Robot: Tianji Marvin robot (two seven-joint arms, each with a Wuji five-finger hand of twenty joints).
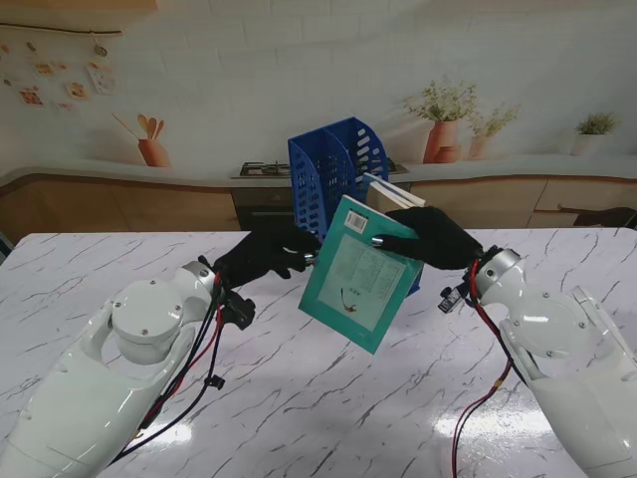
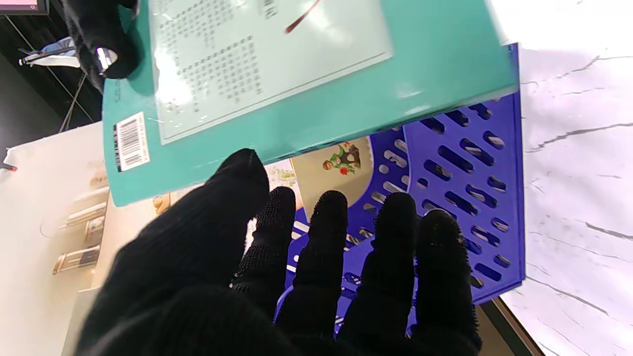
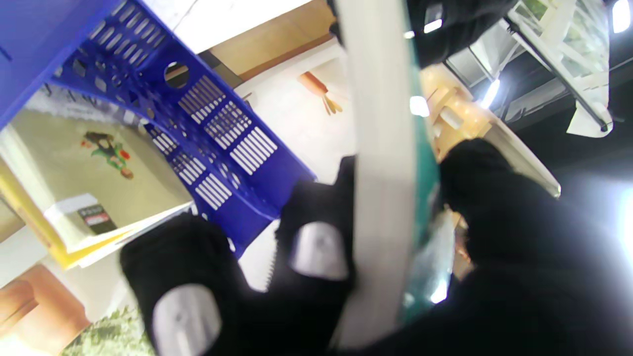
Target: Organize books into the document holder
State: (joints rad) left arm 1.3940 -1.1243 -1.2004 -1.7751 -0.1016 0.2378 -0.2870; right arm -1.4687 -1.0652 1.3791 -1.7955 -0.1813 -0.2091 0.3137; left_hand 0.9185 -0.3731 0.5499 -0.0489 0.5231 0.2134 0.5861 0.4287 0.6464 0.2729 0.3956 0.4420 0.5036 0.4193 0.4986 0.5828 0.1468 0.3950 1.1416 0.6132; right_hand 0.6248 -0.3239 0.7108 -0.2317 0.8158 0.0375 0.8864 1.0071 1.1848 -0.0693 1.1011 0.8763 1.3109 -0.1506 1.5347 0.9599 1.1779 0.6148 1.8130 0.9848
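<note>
Teal book (image 1: 360,284): held clear of the marble table (image 1: 299,398), tilted, back cover with barcode turned toward the stand camera, directly in front of the holder. It was gripped at its upper right edge by the right hand (image 1: 433,239); in the right wrist view the page block was seen pinched between thumb and fingers (image 3: 316,247).

Left hand (image 1: 267,255): recorded at the book's upper left edge, fingertips touching or just beside the cover. In the left wrist view its fingers (image 2: 331,232) were extended and slightly apart, with nothing enclosed; whether any pressure was applied to the book could not be told.

Blue document holder (image 1: 333,169): stood upright on the table, farther from me than the book, perforated walls visible.

Second book (image 1: 393,192): cream cover with a small figure, already lodged in the holder, leaning, its top edge projecting to the right.
</note>
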